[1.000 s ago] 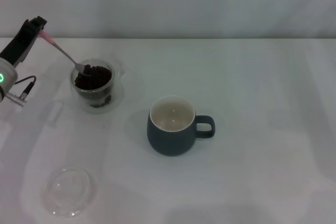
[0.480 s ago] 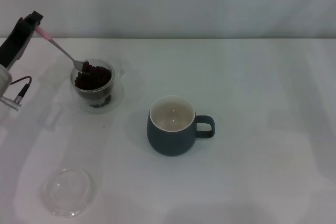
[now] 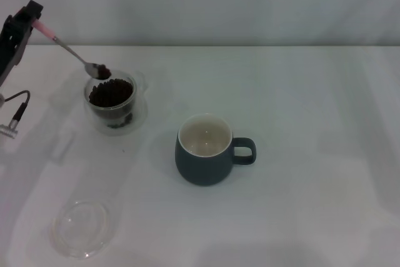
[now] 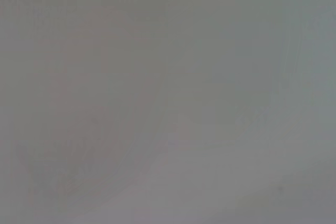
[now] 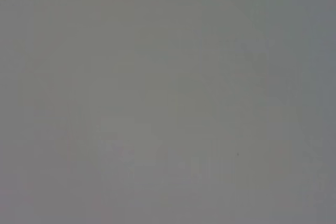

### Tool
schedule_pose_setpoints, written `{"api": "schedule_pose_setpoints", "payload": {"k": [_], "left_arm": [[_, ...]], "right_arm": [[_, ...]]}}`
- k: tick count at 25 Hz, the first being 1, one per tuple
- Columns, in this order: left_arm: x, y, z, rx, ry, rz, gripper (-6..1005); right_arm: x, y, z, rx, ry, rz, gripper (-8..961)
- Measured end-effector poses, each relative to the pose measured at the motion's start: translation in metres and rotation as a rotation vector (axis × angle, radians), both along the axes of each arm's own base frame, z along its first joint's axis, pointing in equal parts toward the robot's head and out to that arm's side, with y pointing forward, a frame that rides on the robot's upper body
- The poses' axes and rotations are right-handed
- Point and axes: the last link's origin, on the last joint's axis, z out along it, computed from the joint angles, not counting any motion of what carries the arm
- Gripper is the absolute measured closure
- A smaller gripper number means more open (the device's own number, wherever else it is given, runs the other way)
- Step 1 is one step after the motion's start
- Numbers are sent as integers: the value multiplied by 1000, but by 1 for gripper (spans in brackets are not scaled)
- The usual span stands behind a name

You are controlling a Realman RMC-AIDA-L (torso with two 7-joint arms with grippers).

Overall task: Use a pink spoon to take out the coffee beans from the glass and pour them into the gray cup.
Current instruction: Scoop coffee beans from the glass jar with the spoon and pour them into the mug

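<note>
Left pincer [image 3: 31,18] grips pink spoon [image 3: 65,48], seemingly heaped with glossy coffee beans [image 3: 103,72].

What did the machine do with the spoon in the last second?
The left pincer, gripping the pink spoon, lifted it out of the glass; its bowl now hangs just above the rim, carrying a few coffee beans. The glass, the gray cup and the clear lid stayed put.

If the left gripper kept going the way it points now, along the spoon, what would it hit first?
Probably the small clear double-walled glass of dark coffee beans. The left gripper holds the pink-handled metal spoon slanting down toward it, its loaded bowl just above the rim. Depth is uncertain.
</note>
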Motion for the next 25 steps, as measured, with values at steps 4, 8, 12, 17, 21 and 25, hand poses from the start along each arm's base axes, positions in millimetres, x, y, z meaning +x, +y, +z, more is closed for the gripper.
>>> {"api": "schedule_pose_setpoints", "payload": {"k": [4,8,12,17,21,25], "left_arm": [[3,-4,-3,-13,-36,-21,862],[19,-2,-12,-54,-38,-80,862],[35,4,-20,-95,-4,-139,862],[58,10,-31,-157,53,-226,862],[64,10,-36,-181,76,-256,862],[73,9,-43,-219,118,-304,862]], "right_arm": [[-2,1,1,4,-2,9,115],[-5,0,3,18,-8,32,115],[-7,0,5,28,-10,43,115],[-6,-1,5,34,-7,44,115],[-6,-1,7,43,-4,41,115],[-6,-1,8,47,-3,42,115]]}}
